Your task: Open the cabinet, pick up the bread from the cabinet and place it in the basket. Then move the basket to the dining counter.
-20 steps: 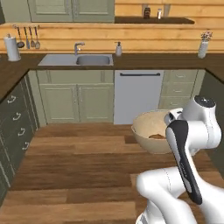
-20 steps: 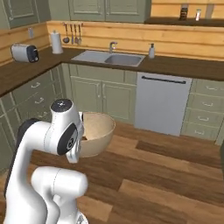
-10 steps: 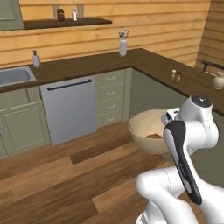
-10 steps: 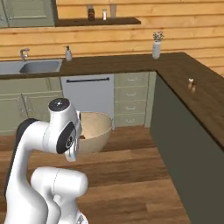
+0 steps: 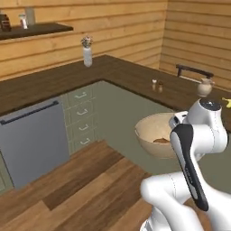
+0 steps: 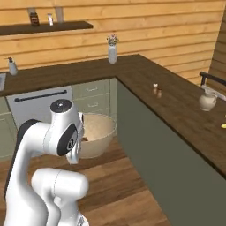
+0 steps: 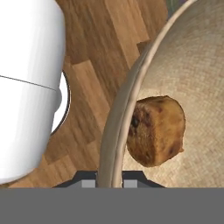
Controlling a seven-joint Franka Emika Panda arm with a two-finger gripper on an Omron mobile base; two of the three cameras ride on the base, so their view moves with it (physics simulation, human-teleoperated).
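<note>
The round beige basket [image 5: 155, 131] hangs above the wood floor in front of my arm, with the brown bread [image 5: 161, 140] lying inside it. In the hand view my gripper [image 7: 109, 182] is shut on the basket's rim [image 7: 114, 131], one fingertip on each side, and the bread [image 7: 155, 131] rests on the woven inside just past the rim. From the right base view the basket [image 6: 98, 130] sits beside my arm's head, close to the grey-olive front of the dining counter [image 6: 176, 106]. That dark wood dining counter [image 5: 135, 76] runs along the right.
On the counter stand a flower vase [image 5: 87, 52], two small shakers [image 5: 156, 85] and a beige jug [image 5: 204, 86]. A dishwasher [image 5: 31, 140] and drawer unit [image 5: 83, 119] line the back wall. Open wood floor [image 5: 76, 189] lies to the left.
The whole picture has swung as the base turned: the sink wall slid off to the left and the long counter came into view. The basket stays held in the same spot by the arm.
</note>
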